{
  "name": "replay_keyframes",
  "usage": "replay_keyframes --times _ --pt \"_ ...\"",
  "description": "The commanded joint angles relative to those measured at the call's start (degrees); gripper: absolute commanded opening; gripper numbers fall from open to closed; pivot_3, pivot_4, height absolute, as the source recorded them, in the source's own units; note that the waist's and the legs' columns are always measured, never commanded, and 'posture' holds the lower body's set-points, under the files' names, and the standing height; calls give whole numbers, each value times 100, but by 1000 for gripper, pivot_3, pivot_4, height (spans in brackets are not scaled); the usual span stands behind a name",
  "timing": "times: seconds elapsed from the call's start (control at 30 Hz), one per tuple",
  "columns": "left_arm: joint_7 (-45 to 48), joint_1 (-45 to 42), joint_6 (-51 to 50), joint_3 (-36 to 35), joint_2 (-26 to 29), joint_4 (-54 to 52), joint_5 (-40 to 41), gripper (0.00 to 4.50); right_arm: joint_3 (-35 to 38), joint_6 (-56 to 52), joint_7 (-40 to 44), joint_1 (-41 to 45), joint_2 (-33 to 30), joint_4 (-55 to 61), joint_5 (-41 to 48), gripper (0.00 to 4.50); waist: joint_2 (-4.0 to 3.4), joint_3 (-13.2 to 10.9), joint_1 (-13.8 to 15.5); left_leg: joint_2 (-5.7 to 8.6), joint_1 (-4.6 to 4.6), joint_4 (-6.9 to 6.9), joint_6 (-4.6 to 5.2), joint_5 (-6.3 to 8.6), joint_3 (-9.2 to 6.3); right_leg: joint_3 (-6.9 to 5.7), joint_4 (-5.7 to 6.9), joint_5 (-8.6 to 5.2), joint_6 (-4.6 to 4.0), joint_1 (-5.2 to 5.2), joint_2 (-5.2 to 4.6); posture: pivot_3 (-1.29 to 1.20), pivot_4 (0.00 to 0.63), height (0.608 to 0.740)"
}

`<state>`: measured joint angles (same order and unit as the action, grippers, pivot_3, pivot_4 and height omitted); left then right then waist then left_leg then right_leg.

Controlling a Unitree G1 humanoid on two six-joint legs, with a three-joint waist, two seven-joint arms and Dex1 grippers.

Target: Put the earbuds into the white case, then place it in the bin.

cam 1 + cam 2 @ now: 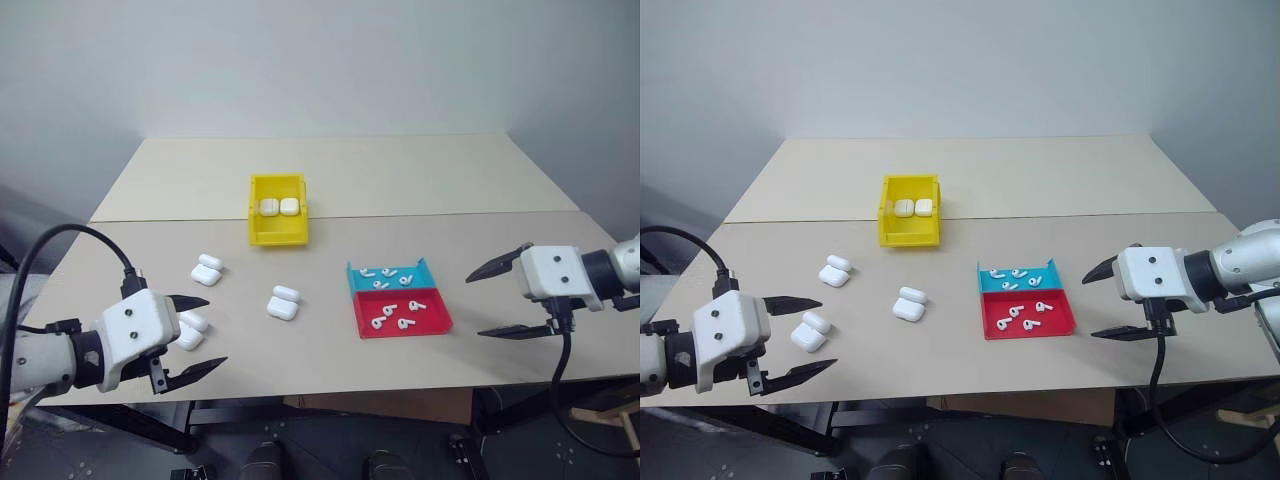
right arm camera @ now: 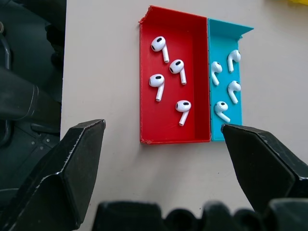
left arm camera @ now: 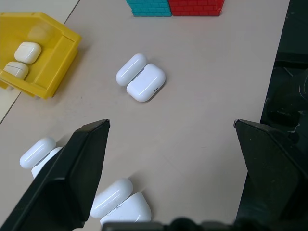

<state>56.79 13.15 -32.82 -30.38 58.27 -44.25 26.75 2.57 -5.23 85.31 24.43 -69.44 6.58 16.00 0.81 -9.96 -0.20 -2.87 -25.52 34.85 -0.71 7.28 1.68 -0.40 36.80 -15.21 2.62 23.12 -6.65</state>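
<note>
With both black two-fingered tools, left (image 1: 192,336) and right (image 1: 505,297), spread wide and empty, loading hasn't begun: tiny glossy white earbuds (image 2: 159,85) lie in the red tray (image 2: 146,110) at right, an open glossy white case (image 1: 283,302) sits mid-surface, so the right tool must next pinch one earbud

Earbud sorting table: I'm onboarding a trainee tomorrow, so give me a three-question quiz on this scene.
1. How many glossy white earbuds lie in the shallow red plastic tray?
2. True or false: the small yellow plastic bin already holds two closed white earbud cases.
3. Which gripper hangs nearer the trays: (a) left gripper, (b) right gripper?

Key: 1. Four; the teal plastic tray beside it also holds four. 2. True; three more open white cases lie on the beige table. 3. (b); both grippers are open and empty.
</note>
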Motion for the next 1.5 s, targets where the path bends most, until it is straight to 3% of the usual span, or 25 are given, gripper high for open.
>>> replay_keyframes --times 0.03,0.3,0.57,0.7,0.83,1.0,1.23,1.5 --pt "-176 -104 -87 -182 -6 -95 4 4500 36 116 24 129 13 33 27 4473 0 0 0 -1 0 0 0 0 0 0 0 0 0 0 1 0 150 740" --pt "-558 54 -387 -216 38 -370 -301 4500 -25 120 30 197 68 -6 -2 4473 0 0 -13 -3 1 2 0 0 0 8 0 4 -1 0 6 0 150 740" --pt "-1142 -213 -1742 -61 480 -749 -510 4500 -91 127 19 244 90 -68 -19 4473 2 -1 -17 -4 1 4 0 0 0 12 1 12 -6 2 10 0 150 740" --pt "-1168 -519 -3033 75 1151 -858 -300 4500 33 15 18 60 4 115 76 4473 6 -3 -12 -4 2 4 0 0 0 13 2 13 -6 2 11 0 150 740" --pt "-1416 -1680 -4734 838 1554 -660 270 4500 89 -84 -70 -203 -24 273 52 4473 7 -5 8 -3 3 4 -1 0 -1 14 6 14 -5 3 15 0 150 740" --pt "-1354 -3310 -5639 2268 2135 133 627 4500 76 -250 -201 -389 17 492 88 4473 21 -13 -1 -3 1 7 0 0 -1 21 9 17 1 5 22 0 150 740" --pt "-1364 -5122 -5964 4079 1810 1241 633 4500 115 -382 -327 -653 62 664 120 4473 32 -19 26 1 -3 7 2 -1 1 45 14 24 10 0 34 0 150 740" --pt "-1498 -5684 -5968 4973 1435 2026 567 4500 228 -566 -442 -883 31 873 226 4473 43 -25 41 6 -13 5 44 -27 7 75 16 51 54 3 43 0 150 740"
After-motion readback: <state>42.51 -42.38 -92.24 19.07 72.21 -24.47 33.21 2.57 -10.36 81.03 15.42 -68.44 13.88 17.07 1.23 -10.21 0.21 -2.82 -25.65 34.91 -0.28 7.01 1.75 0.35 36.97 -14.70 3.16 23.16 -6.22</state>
